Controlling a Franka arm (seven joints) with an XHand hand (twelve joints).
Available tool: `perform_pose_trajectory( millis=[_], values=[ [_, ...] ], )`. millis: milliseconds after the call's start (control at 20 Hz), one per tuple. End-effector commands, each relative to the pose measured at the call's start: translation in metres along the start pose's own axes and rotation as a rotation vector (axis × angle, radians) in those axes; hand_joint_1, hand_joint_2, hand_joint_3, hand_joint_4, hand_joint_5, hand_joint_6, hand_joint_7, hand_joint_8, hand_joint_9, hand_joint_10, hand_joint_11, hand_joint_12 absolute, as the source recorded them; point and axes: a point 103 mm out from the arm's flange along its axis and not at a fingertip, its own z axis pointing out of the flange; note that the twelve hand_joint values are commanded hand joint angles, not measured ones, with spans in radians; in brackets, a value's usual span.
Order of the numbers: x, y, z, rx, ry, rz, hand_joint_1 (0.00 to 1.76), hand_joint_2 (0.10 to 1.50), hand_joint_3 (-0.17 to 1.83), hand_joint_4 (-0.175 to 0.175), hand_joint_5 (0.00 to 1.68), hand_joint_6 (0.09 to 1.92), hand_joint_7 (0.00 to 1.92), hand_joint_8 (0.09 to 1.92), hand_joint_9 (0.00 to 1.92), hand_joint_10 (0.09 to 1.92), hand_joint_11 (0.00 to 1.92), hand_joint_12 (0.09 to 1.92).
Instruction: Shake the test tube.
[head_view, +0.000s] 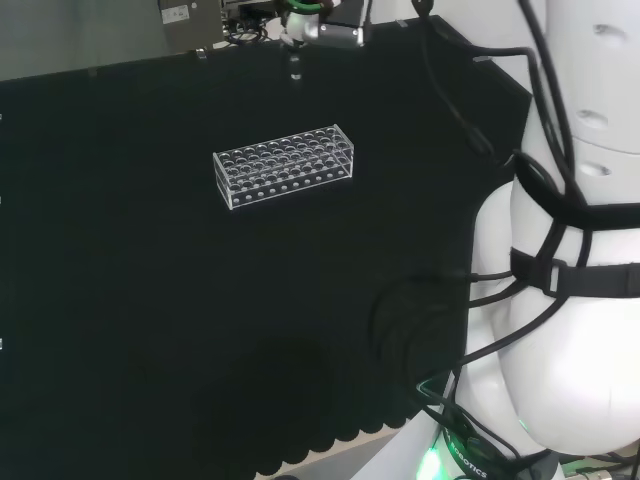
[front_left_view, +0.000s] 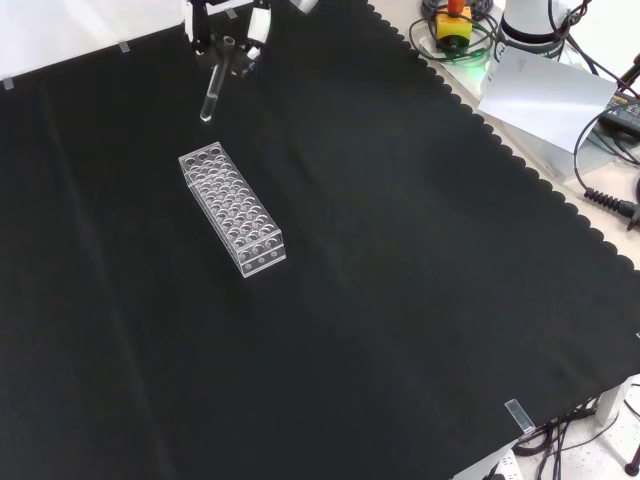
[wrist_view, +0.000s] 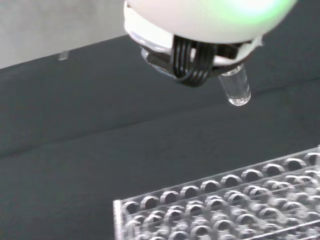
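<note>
A clear test tube (front_left_view: 211, 92) hangs in the air with its rounded end down, slightly tilted, above and beyond the far end of the clear rack (front_left_view: 232, 210) in the front view. The hand (front_left_view: 228, 30) is shut on the tube's upper part at the top of that view. In the head view the hand (head_view: 303, 25) is at the top edge with the tube (head_view: 295, 70) below it, behind the rack (head_view: 285, 165). The wrist view looks past the hand (wrist_view: 200, 35) at the tube's end (wrist_view: 236, 89) above the rack's holes (wrist_view: 225, 210). I cannot tell what the tube contains.
The arm's white links (head_view: 580, 250) and black cables fill the head view's right. In the front view a white sheet (front_left_view: 545, 95), a yellow box with a red button (front_left_view: 455, 25) and cables lie beyond the cloth's scalloped edge. A small clear clip (front_left_view: 517, 415) sits at the lower edge.
</note>
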Motion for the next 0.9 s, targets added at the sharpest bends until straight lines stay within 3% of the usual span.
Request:
perform_pose_trajectory(
  millis=[50, 450, 900],
  values=[
    [0.032, -0.004, 0.003, 0.019, 0.124, -0.054, 1.43, 0.64, 0.6, -0.175, 1.33, 0.48, 1.42, 0.58, 1.37, 0.34, 1.18, 0.91],
    [-0.018, -0.001, -0.004, 0.008, 0.065, 0.046, 1.43, 0.64, 0.6, -0.175, 1.33, 0.48, 1.42, 0.58, 1.37, 0.34, 1.18, 0.91],
    [-0.12, -0.01, -0.026, -0.02, -0.008, 0.235, 1.43, 0.64, 0.6, -0.175, 1.33, 0.48, 1.42, 0.58, 1.37, 0.34, 1.18, 0.92]
  ],
)
